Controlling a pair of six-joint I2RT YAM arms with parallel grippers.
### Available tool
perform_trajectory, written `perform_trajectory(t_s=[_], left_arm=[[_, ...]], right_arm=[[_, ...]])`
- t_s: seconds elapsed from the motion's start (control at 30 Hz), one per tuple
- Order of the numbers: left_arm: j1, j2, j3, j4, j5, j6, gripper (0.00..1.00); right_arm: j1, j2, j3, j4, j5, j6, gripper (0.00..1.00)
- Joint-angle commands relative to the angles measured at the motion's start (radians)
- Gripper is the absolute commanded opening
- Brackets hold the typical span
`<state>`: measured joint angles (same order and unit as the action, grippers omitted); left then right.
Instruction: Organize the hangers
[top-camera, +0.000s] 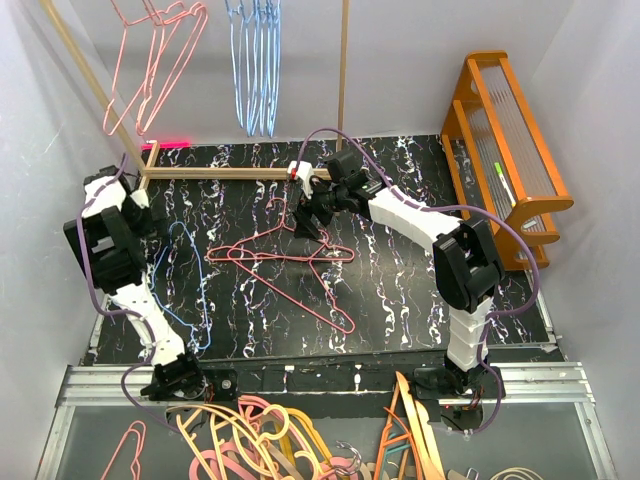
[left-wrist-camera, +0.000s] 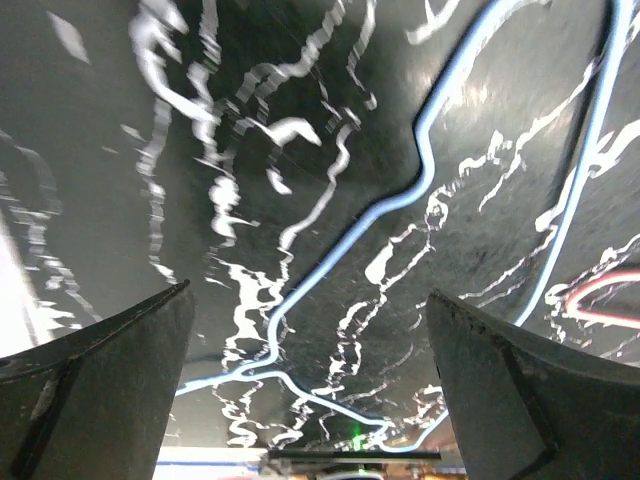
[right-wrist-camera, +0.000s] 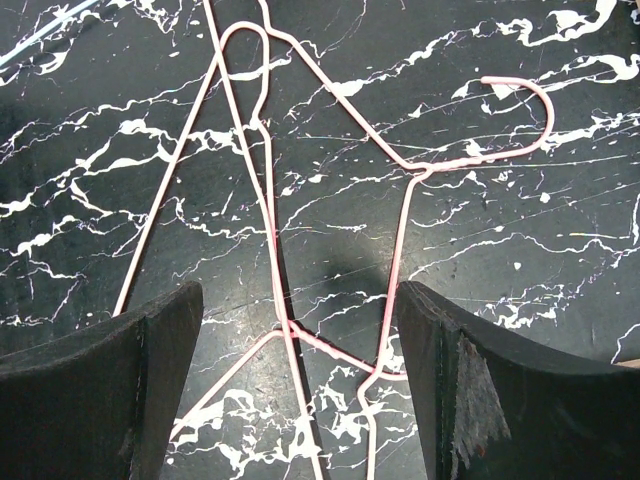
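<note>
the left gripper (left-wrist-camera: 310, 295) hangs wide and empty over a light blue wire hanger (left-wrist-camera: 400, 195), the right gripper (right-wrist-camera: 300, 295) wide over overlapping pink-red wire hangers (right-wrist-camera: 272, 230) partly hidden by its fingers (right-wrist-camera: 100, 400).

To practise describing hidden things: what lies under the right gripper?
Under the open right gripper, overlapping pink hangers lie flat on the black marbled table. Some of their wires pass behind the fingers and are hidden there.

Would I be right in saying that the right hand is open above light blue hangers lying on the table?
Not quite. The hangers under the open right hand are pink hangers, not light blue ones, as the right wrist view shows. They do lie on the table.
</note>
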<state>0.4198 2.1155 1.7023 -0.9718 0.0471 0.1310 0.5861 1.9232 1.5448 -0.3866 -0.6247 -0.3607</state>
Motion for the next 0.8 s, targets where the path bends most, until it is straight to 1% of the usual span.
perform_trajectory(t_s=[0.0,0.13,0.33,0.67,0.77], left_arm=[[-0.027,-0.013,-0.077,-0.056,0.07,0.023,0.97],[-0.062,0.003,-0.102,-0.054,0.098,0.034,0.97],[-0.169,0.046,-0.1,-0.04,0.172,0.041,0.97],[-0.372,0.171,0.055,-0.062,0.397,0.031,0.97],[-0.408,0.188,0.104,-0.09,0.503,0.045,0.97]], right_arm=[[-0.007,0.005,0.044,0.043,-0.015,0.028,0.81],[-0.01,0.012,0.052,0.05,-0.013,0.04,0.81],[-0.017,0.004,0.048,0.051,-0.002,0.025,0.81],[-0.045,-0.049,0.001,0.023,0.0,-0.01,0.82],[-0.057,-0.063,-0.015,0.003,-0.004,-0.029,0.83]])
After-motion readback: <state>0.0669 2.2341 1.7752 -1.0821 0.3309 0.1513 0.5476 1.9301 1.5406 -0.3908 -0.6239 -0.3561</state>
